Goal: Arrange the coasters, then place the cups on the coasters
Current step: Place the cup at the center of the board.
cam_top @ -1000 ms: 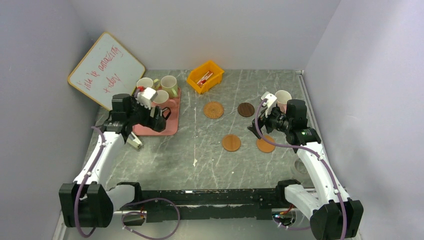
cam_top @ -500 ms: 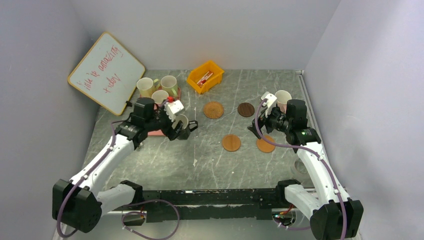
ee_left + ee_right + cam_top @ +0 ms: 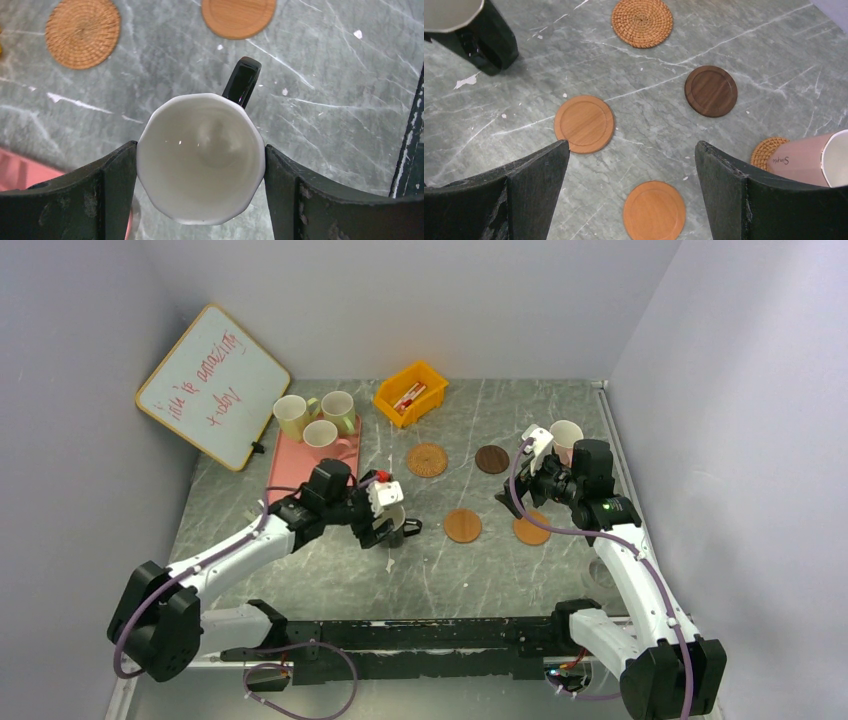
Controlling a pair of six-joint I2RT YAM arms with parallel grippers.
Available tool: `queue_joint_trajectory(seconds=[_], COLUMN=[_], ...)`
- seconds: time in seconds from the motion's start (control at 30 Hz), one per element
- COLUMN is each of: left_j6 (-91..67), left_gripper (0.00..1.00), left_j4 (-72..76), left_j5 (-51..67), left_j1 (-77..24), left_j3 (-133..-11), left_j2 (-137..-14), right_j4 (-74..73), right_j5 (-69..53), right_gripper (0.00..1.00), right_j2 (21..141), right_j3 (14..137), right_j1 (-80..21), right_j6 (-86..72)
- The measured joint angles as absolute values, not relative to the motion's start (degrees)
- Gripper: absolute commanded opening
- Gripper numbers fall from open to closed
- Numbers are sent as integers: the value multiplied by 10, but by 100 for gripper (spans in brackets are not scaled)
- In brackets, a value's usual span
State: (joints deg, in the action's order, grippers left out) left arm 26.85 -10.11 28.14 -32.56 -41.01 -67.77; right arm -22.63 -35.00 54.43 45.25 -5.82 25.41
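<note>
**Black cup (image 3: 201,157) gripped by your left claw (image 3: 200,167)**

It is at the middle of the desk (image 3: 330,575), between the pink tray (image 3: 300,472) and an orange coaster (image 3: 239,17), with the jaws pressed on its sides. Your right claw (image 3: 631,150) stands wide apart, holding nothing, above the coasters (image 3: 711,91).

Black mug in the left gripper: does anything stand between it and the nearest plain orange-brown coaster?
Nothing visible does. Only bare table lies between the black mug and that orange-brown coaster, and nothing sits on the coaster.
</note>
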Motion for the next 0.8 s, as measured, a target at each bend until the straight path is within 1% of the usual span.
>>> queue_joint_trajectory(seconds=[0.1, 0.13, 0.2, 0.23, 0.43, 0.8], left_j6=[278, 280, 285, 287, 293, 292], left_gripper=[80, 84, 95, 96, 97, 97], left_j4=[-93, -91, -83, -79, -62, -45], left_j5=[271, 269, 265, 263, 256, 245], left_j1=[-352, -360, -370, -372, -378, -379], left_j3=[-402, -399, -395, -393, -384, -368], left_j2=[-685, -685, -685, -685, -677, -608], right_j4=[-226, -226, -226, -226, -226, -227], right_j5=[-350, -350, -350, -350, -350, -355], right_gripper=[100, 100, 100, 100, 100, 100], right_j2=[544, 544, 544, 544, 545, 548], right_j3=[453, 453, 453, 453, 453, 453], right_j1=[-58, -58, -58, -58, -58, -58], right_j6=[255, 255, 255, 255, 255, 258])
